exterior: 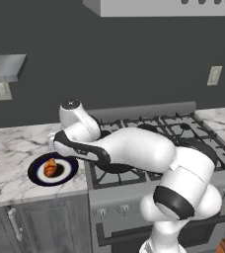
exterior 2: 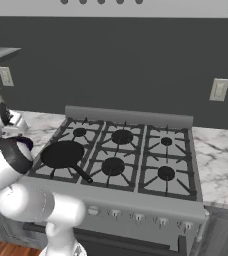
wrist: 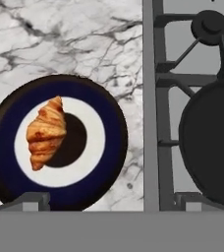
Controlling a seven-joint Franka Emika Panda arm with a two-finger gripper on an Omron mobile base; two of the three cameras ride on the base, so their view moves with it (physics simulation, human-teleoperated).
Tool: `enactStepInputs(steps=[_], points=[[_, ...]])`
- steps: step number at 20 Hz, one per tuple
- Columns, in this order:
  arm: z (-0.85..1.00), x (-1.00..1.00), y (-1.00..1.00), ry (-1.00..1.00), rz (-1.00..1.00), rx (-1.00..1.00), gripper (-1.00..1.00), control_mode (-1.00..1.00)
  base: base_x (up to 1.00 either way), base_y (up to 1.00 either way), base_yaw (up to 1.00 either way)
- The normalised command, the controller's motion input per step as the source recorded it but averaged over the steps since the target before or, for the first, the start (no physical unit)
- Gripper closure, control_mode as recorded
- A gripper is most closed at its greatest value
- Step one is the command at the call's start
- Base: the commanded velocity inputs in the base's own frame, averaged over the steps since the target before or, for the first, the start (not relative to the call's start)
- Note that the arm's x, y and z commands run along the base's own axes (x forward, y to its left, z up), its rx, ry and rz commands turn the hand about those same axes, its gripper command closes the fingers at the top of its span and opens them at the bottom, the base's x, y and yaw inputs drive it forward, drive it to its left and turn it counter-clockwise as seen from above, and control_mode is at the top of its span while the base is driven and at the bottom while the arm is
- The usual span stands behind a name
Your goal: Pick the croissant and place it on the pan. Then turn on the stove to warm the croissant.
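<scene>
The golden croissant [wrist: 45,132] [exterior: 50,167] lies left of centre on a round dark blue plate with a white ring [wrist: 111,129] [exterior: 37,176], on the marble counter just left of the stove [exterior 2: 136,150] [exterior: 183,129]. The black pan [exterior 2: 62,153] [wrist: 214,142] sits on the stove's front left burner, its thin handle pointing toward the front edge. My gripper [wrist: 113,201] hangs open above the gap between plate and pan, with nothing between its fingers. It is well above the croissant and slightly to the stove side of it. In the left base view my arm hides most of the pan.
Small knobs [exterior 2: 115,214] [exterior: 102,213] line the stove's front panel. A back burner [wrist: 210,25] lies beyond the pan. Marble counter [exterior 2: 221,165] continues right of the stove. A range hood [exterior: 168,7] hangs overhead and wall outlets [exterior: 214,75] sit on the dark wall.
</scene>
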Motion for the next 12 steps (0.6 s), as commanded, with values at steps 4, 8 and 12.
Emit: enactStepInputs(steps=[4, 8, 12], points=[[-0.34, 0.10, 0.36, 0.02, 0.00, 0.00, -1.00, -1.00, 0.00, 0.00, 0.00], [-0.34, 0.16, 0.36, 0.03, 0.00, 0.00, -1.00, -1.00, 0.00, 0.00, 0.00], [-0.27, 0.19, 0.34, 0.01, 0.00, 0.00, -1.00, -1.00, 0.00, 0.00, 0.00]])
